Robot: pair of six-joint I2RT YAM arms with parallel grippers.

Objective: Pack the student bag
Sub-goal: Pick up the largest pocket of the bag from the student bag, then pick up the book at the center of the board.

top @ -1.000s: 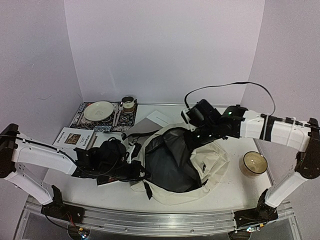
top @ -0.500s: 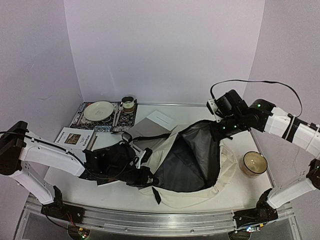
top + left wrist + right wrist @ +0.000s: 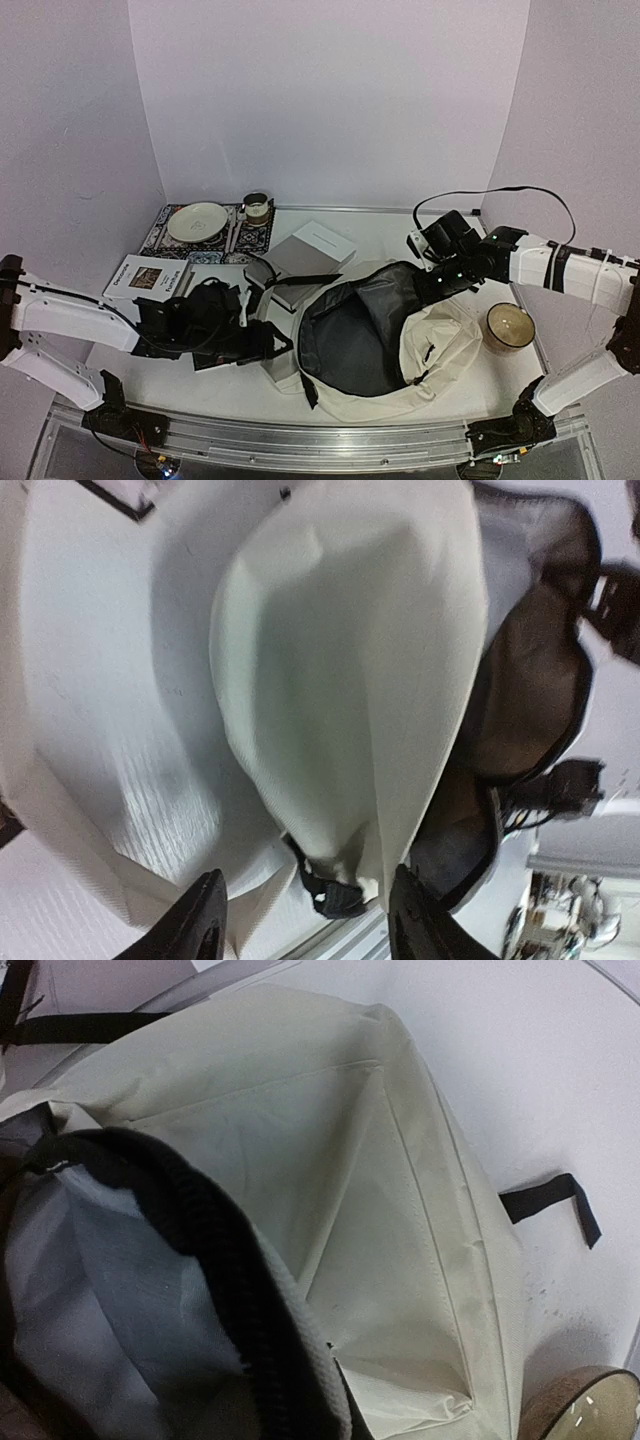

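the student bag (image 3: 440,350) gapes seemingly empty, grey notebook (image 3: 298,262) beside it unpacked; left gripper (image 3: 308,880) spread empty, right gripper (image 3: 440,282) hold unclear.

White table (image 3: 400,225). Back left: patterned placemat (image 3: 152,240). In front of mat, left edge: white booklet (image 3: 145,277). Centre back: grey flat item (image 3: 298,262), white box (image 3: 328,238) against it. Centre: student bag (image 3: 445,350), mouth open. Just right of bag: brown bowl (image 3: 510,327).

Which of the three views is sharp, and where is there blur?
Top external view: fairly sharp, evenly lit. Left wrist view: blurred all over, the student bag smeared. Right wrist view: its cream fabric sharp, the near black zipper edge out of focus.
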